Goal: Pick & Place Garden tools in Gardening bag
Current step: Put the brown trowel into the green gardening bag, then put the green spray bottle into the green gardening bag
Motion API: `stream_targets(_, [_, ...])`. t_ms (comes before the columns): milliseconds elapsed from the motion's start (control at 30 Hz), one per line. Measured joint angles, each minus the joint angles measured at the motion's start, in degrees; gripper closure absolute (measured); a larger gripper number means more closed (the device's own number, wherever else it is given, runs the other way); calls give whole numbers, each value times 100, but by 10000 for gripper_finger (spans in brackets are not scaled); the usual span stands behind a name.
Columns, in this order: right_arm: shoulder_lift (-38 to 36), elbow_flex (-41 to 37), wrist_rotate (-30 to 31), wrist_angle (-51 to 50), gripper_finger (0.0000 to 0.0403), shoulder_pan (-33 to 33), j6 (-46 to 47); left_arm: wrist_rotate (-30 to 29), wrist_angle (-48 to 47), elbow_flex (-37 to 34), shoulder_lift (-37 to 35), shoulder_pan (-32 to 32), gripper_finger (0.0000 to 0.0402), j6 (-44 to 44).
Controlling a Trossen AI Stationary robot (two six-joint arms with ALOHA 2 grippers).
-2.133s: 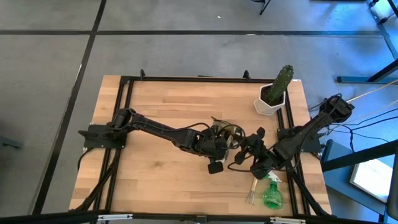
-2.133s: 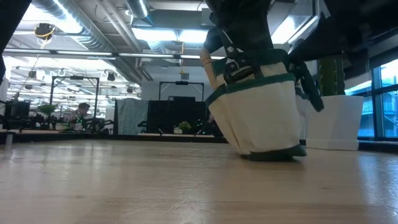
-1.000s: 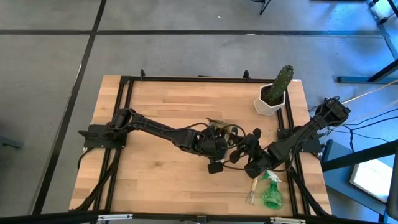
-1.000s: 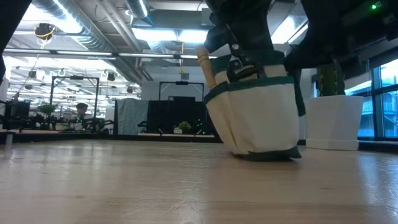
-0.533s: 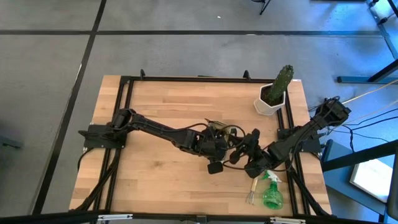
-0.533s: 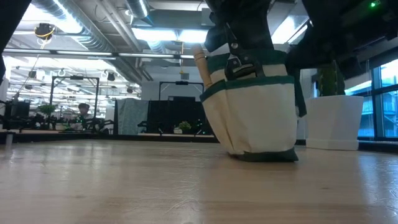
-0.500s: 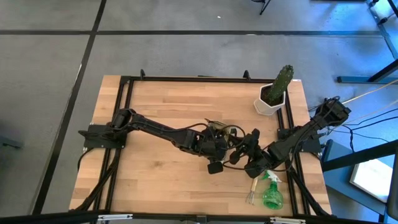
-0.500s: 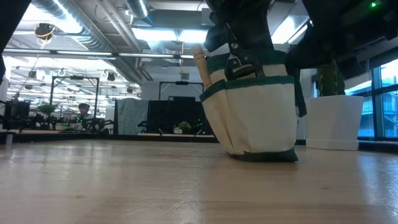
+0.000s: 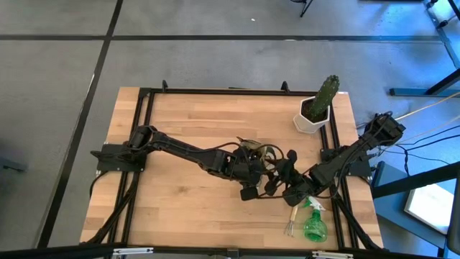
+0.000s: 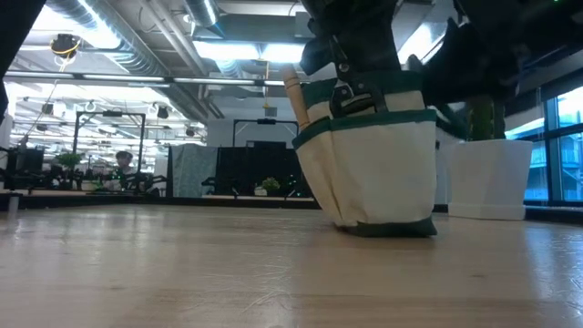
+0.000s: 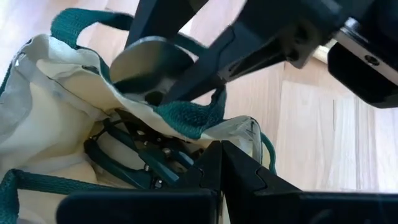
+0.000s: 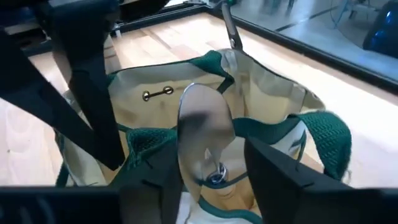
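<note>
- Bag (image 10: pixel 373 155) upright near the middle of the table (image 9: pixel 180 208), between both arms; soft cloth, likely to sag or tip unless the rim is held; best taken at the rim or a loop handle.
- Trowel (image 12: pixel 204 134) blade-up in the bag's mouth; stiff metal, smooth, likely to slip in a grip; probably safer held by the wooden handle.
- Right gripper (image 12: pixel 211 155) over the bag's mouth, fingers spread either side of the blade with gaps showing, so apparently not holding it.
- Left gripper (image 11: pixel 221 152) at the bag's rim, fingers closed together, seemingly pinching the cloth to keep the mouth wide.
- Pruners (image 11: pixel 134 158) already down inside, seen only in the left wrist view.
- Wooden handle (image 10: pixel 296 96) poking out at the bag's side, seen only in the low view; cannot tell which tool.
- Spray bottle (image 9: pixel 314 224) and hand fork (image 9: pixel 291 223) lying side by side on the table near the right arm, seen only from above; bottle light, rounded plastic, likely best gripped at the neck.
- Cactus (image 9: pixel 323 97) in its white pot at the far right corner, well apart.
</note>
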Motion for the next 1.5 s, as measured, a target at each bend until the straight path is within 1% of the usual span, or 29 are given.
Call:
stream_targets(100, [-2,90,25,-22,220,0,-171,-61,0,-1,0,0,400,0])
stream_targets(233, [-2,297,46,-224,220,0,-333,-151,2,-1,0,0,400,0])
stream_targets(333, [-4,562,90,-663,225,0,-346,-154,5,-1,0,0,399,0])
stream_targets(567, [-7,1312,149,-2100,229,96,-326,-157,3,-2,-18,0,400,8])
stream_targets(700, [-7,1634,199,-2770,228,187,-328,-286,-6,50,-26,0,398,56])
stream_targets(800, [-9,1765,231,-3055,228,257,-328,-359,-2,134,-28,-15,400,160])
stream_targets(900, [-9,1801,256,-3138,228,351,-438,-518,-9,259,-28,-39,400,283])
stream_targets(1000, [-9,1853,98,-3151,228,450,-722,-576,-9,436,-28,-79,397,449])
stream_targets(1100, [-11,1864,-423,-3135,229,532,-1156,-576,-66,608,-29,-136,397,597])
stream_targets(1233, [-11,1864,-1010,-3061,229,636,-1166,-711,-258,843,-31,-259,400,706])
stream_targets(1300, [-11,1864,-1162,-2976,229,638,-883,-816,-379,907,-35,-336,400,744])
stream_targets(1400, [-11,1864,-1270,-2977,229,597,-183,-1010,-489,930,-89,-480,398,763])
stream_targets(1500, [-11,1864,-1351,-2849,229,606,94,-1284,-462,939,-227,-645,396,763])
